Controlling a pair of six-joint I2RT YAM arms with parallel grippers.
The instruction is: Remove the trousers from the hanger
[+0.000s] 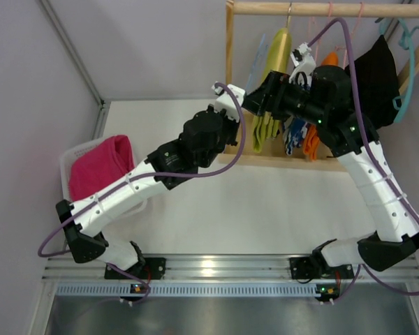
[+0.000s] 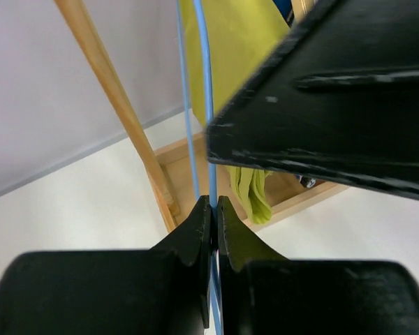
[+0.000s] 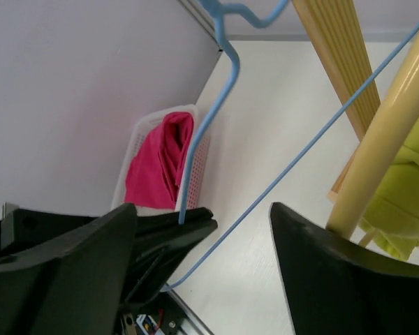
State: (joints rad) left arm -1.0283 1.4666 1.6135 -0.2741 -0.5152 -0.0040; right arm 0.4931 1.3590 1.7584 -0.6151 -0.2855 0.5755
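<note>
The lime yellow-green cloth trousers (image 1: 271, 80) hang on the wooden clothes rack (image 1: 230, 63) at the far side of the table, their lower end drooping over the rack's base board. Just beside them is a thin pale-blue wire hanger (image 2: 208, 105). The left gripper (image 2: 214, 209) is pinched tight on that wire, probably to take over the hanger as the right gripper lets go. Whether the lime trousers rest on this wire or on the thick yellow bar (image 3: 380, 146) next to it is not clear from these views. The right gripper (image 3: 204, 209) stands wide and holds nothing, with the wire running through its gap; it seems to have just let go of the hanger. Well apart at the left, a white slotted plastic basket (image 3: 134, 143) holds a plain magenta-pink pair of trousers (image 1: 101, 167), bunched inside. Nothing else shows in it.
</note>
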